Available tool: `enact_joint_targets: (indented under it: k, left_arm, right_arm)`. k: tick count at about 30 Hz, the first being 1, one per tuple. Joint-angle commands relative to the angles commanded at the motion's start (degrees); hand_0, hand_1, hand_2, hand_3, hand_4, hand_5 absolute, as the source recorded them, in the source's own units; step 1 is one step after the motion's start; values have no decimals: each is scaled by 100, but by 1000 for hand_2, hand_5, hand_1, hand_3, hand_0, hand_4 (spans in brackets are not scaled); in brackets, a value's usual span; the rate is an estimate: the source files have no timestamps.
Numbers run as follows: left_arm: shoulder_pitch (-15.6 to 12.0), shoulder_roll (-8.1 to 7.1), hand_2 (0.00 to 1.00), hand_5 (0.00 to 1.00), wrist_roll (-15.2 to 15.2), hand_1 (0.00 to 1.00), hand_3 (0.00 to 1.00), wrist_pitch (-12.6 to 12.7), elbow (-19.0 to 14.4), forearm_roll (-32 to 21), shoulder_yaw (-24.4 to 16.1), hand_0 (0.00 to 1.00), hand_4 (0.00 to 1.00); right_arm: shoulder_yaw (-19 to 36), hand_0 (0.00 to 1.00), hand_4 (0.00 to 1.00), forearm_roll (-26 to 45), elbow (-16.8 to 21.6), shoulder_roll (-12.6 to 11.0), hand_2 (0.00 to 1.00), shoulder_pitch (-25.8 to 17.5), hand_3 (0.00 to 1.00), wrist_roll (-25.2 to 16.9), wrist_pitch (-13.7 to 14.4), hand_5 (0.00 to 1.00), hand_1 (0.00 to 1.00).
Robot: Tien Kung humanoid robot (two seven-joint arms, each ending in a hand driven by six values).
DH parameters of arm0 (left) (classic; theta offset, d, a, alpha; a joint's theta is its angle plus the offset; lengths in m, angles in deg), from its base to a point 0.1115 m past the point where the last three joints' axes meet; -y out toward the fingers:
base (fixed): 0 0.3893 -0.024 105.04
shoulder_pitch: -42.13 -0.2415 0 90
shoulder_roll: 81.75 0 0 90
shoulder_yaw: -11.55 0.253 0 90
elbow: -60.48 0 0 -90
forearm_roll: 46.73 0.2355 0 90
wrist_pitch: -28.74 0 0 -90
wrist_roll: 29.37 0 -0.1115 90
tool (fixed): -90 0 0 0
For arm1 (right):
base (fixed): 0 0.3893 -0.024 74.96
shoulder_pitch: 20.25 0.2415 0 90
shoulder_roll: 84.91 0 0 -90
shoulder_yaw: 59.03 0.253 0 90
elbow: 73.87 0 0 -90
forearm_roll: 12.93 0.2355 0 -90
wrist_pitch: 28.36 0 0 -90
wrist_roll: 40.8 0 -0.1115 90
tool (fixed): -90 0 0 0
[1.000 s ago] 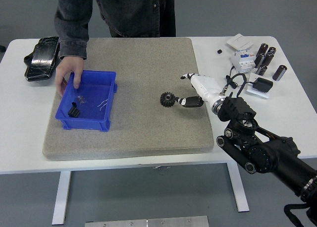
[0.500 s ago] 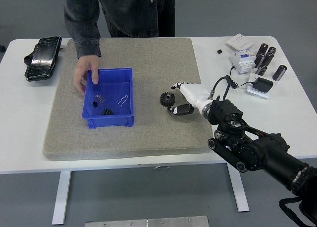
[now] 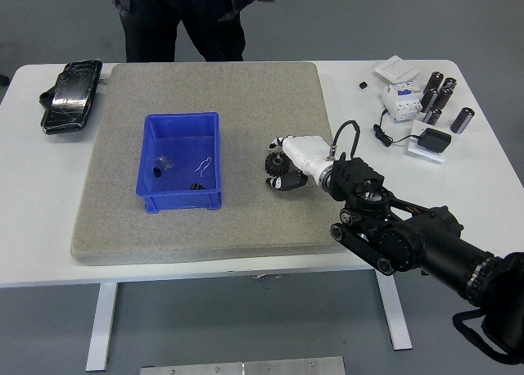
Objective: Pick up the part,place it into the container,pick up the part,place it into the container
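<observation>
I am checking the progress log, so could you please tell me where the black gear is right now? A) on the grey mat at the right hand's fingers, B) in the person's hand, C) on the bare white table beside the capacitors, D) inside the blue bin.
A: the black gear lies on the grey mat with the right hand closing around it, well right of the blue bin.

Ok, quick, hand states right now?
Left hand: not in view.
Right hand: fingers around the black gear on the mat; whether the grip is closed cannot be told.
</observation>
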Motion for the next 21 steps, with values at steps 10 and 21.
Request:
enact_joint_targets:
  k: [10, 21]
  left_arm:
    - [-9, -3, 641, 546, 3, 646, 558, 0, 0, 4, -1, 668, 700]
    - [-7, -7, 641, 546, 8, 646, 558, 1, 0, -6, 12, 668, 699]
  right_arm:
    - [-139, 395, 679, 150, -62, -41, 490, -12, 622, -75, 122, 67, 467]
    - [-209, 398, 647, 249, -112, -37, 447, -18, 597, -189, 337, 45, 460]
